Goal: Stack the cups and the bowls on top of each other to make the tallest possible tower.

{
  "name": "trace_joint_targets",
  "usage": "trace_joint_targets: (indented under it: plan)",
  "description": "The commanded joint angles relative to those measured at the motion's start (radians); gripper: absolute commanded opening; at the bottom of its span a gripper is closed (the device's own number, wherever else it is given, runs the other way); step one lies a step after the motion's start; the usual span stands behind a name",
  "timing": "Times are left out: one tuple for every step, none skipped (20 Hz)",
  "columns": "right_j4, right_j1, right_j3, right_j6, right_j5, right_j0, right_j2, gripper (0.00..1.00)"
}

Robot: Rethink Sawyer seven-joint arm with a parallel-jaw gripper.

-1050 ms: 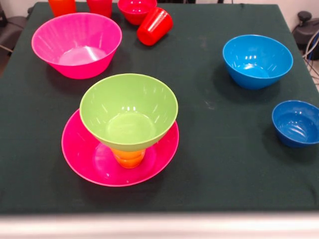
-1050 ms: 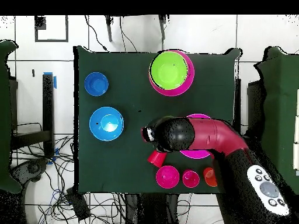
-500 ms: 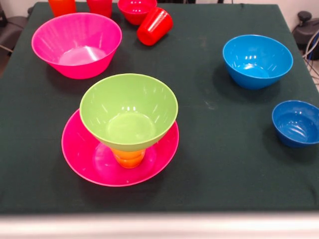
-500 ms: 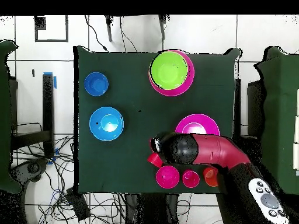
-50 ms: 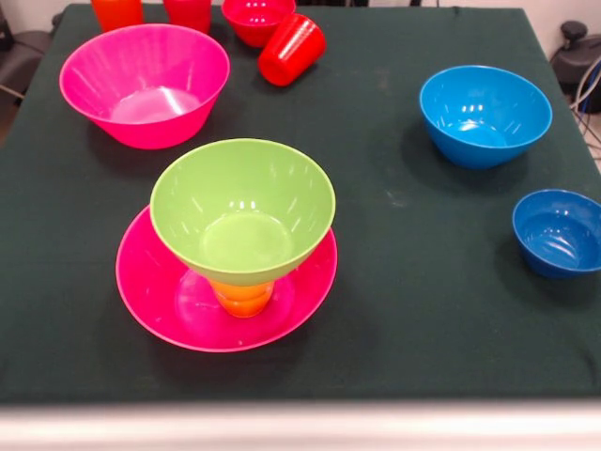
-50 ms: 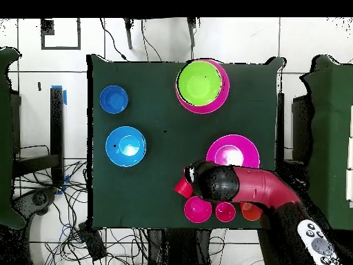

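Occupying the table's [image 5: 413, 310] front-left area, the tower [image 5: 235, 249] is standing as a green bowl [image 5: 242, 209] on an orange cup [image 5: 241, 297] inside a wide pink bowl [image 5: 178, 310]. Dark cloth is lying open through the middle. A light blue bowl [image 5: 485, 115] and small dark blue bowl [image 5: 558, 232] are sitting near the right edge; a second pink bowl [image 5: 144, 85], a tipped red cup [image 5: 291, 49], a small red bowl [image 5: 257, 19] and two upright cups are crowding the far edge. Overhead, the arm [image 6: 238, 186] is covering that far row; whether its gripper is open cannot be told.
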Motion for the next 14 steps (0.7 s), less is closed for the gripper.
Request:
trace_joint_targets:
  plan:
    - [-0.087,0.088,0.057,0.115,-0.099,0.024,-0.057,1.00]
    - [-0.088,0.092,0.060,0.110,-0.108,0.017,-0.058,1.00]
    - [-0.090,0.095,0.063,0.104,-0.116,0.010,-0.060,1.00]
    - [-0.091,0.098,0.068,0.102,-0.123,0.006,-0.063,1.00]
    - [-0.093,0.100,0.067,0.096,-0.126,-0.002,-0.064,1.00]
    - [-0.099,0.104,0.068,0.089,-0.135,-0.010,-0.067,1.00]
    - [-0.105,0.109,0.068,0.088,-0.144,-0.012,-0.072,1.00]
    - [-0.111,0.115,0.070,0.084,-0.155,-0.018,-0.076,1.00]
    - [-0.116,0.121,0.071,0.080,-0.165,-0.024,-0.080,1.00]
    - [-0.120,0.126,0.074,0.080,-0.174,-0.027,-0.084,1.00]
    - [-0.123,0.134,0.077,0.077,-0.181,-0.036,-0.087,1.00]
    - [-0.130,0.140,0.078,0.077,-0.194,-0.037,-0.092,1.00]
    - [-0.134,0.145,0.079,0.075,-0.200,-0.044,-0.094,1.00]
    - [-0.138,0.154,0.080,0.074,-0.208,-0.050,-0.096,1.00]
